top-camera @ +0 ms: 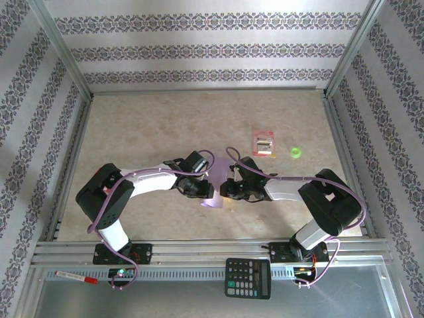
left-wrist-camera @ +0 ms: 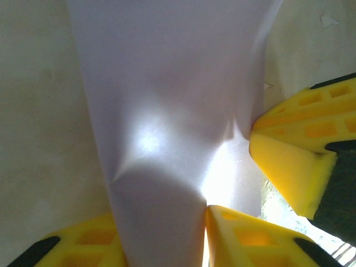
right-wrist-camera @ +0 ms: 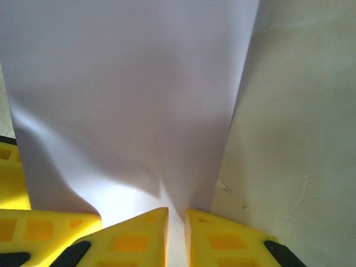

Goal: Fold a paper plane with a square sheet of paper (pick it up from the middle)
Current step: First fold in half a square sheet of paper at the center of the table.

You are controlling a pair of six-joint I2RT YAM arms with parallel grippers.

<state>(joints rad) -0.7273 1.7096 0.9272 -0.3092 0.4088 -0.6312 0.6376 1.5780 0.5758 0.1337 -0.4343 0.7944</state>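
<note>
Your right pincer [right-wrist-camera: 177,222] is slightly open at the square sheet of paper [right-wrist-camera: 128,100], over the bench's [top-camera: 165,126] near middle. Your left pincer [left-wrist-camera: 158,222] straddles it, bite unclear. It looks featherlight and floppy, so pinch near the edges.

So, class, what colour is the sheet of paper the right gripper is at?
Pale lavender-purple; the sheet of paper shows best in the right wrist view.

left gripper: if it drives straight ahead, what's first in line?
The lavender sheet lying between the left gripper's fingers; just behind it, the right gripper, seemingly very close, though depth is unclear.
</note>
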